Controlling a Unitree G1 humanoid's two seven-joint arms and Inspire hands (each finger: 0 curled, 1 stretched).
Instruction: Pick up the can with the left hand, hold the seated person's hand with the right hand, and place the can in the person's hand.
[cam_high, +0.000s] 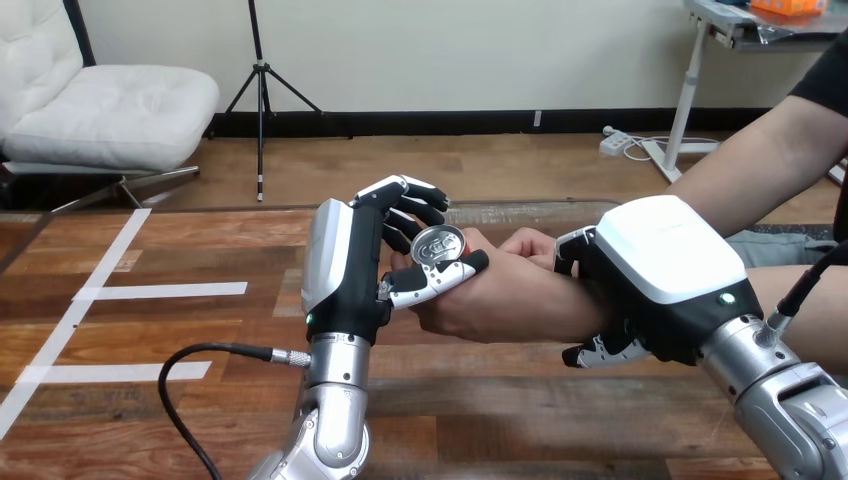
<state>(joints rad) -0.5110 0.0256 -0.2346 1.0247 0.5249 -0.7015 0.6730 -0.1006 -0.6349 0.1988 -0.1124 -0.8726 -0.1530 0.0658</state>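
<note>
**Can**: a silver metal drink can, roughly upright, with its top tipped slightly toward the near side. The round lid faces up and the body is mostly hidden. It sits at the centre of the scene, above the wooden table. The left hand encloses it from the left, fingers curled round its far side and thumb across its near side. On its right it touches the person's hand, which reaches in from the right and lies against it. The right hand wraps the person's wrist, fingers on the far side, thumb on the near side.
</note>
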